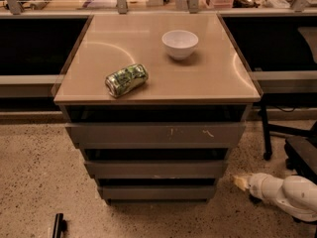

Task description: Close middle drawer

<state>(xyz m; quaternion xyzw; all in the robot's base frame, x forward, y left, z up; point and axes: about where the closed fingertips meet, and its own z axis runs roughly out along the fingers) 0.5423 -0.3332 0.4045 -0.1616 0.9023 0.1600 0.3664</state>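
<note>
The grey cabinet has three stacked drawer fronts. The middle drawer is the plain flat front between the larger scratched top front and the narrow bottom front. A dark gap shows above it. My gripper is the pale tip of the white arm, low at the right. It is just off the cabinet's right side, near floor level and a little below the middle drawer, apart from it.
A white bowl and a crushed green can lie on the cabinet's tan top. A black chair base stands at the right. A small black object lies on the speckled floor at the lower left.
</note>
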